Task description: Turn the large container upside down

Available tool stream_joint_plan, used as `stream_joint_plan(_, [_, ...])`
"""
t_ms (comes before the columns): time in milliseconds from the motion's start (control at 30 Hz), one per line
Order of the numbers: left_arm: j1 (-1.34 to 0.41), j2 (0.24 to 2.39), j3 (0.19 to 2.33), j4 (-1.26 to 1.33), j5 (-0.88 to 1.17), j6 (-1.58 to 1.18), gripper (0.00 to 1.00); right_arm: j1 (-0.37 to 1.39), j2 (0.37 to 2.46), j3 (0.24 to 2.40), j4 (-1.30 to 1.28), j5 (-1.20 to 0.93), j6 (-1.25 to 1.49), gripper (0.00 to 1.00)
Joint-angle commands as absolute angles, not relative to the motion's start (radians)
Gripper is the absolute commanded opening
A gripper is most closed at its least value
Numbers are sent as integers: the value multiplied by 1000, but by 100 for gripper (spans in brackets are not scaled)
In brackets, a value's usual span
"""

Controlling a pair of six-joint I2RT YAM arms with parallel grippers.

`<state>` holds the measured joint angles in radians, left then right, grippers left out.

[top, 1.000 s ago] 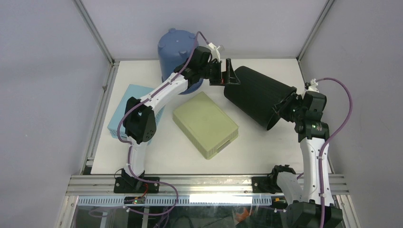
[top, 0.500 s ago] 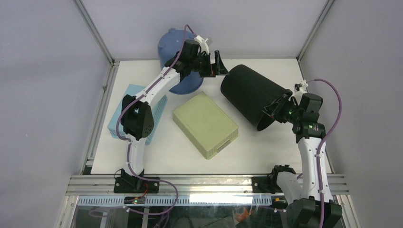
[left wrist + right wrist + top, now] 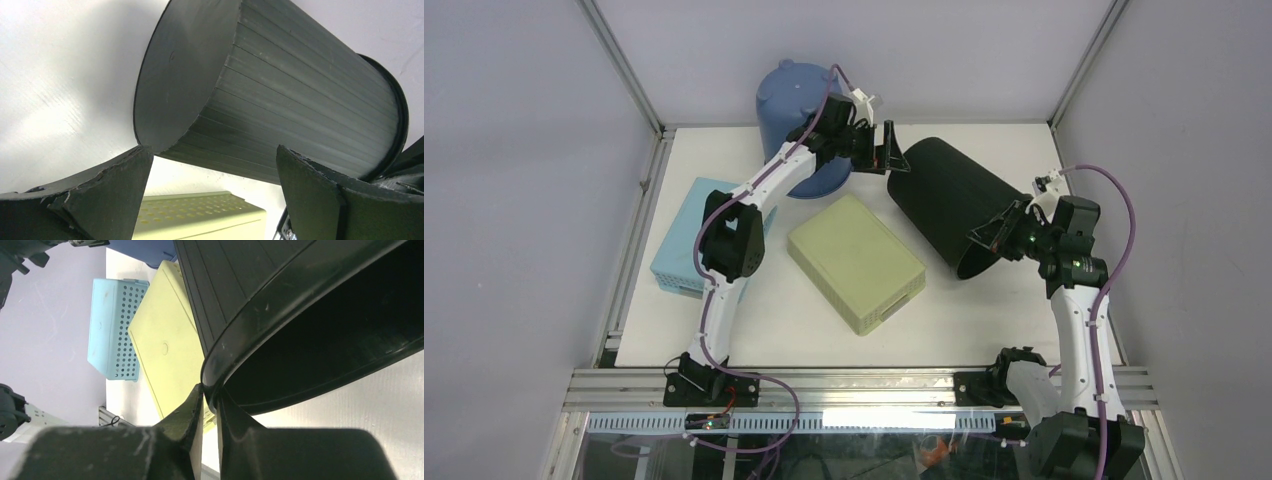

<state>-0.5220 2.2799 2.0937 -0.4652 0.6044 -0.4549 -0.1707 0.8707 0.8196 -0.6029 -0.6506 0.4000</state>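
The large black ribbed container [image 3: 954, 205] lies tilted at the right of the table, its closed base toward the back left and its open mouth toward the front right. My right gripper [image 3: 996, 228] is shut on the container's rim, with one finger inside and one outside; the right wrist view shows this pinch [image 3: 210, 390] on the rim [image 3: 260, 320]. My left gripper [image 3: 894, 155] is open at the container's base. In the left wrist view the base [image 3: 180, 75] sits just above the spread fingers [image 3: 115, 190], which do not grip it.
A pale yellow-green box [image 3: 856, 262] lies upside down in the middle, close beside the container's mouth. A light blue perforated basket [image 3: 686, 245] sits at the left. A blue bin [image 3: 799, 110] stands at the back, behind the left arm.
The container's mouth end has swung leftward with my right gripper holding the rim. My left gripper pulled away from the base, then came back down beside it, still open.
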Motion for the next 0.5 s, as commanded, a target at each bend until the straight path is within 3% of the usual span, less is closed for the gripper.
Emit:
stream_joint_plan(0, [-516,2267,2147,-434,723,-387,99,-173,863,855,-638,-724,362,0])
stream_joint_plan(167, [-514,2296,2149,-416,894,-383,99,-173,863,849,-659,-730,347,0])
stream_joint_plan(467, [-514,2246,2078,-333,1003,-447,99,-172,863,820,-656,-729,346,0])
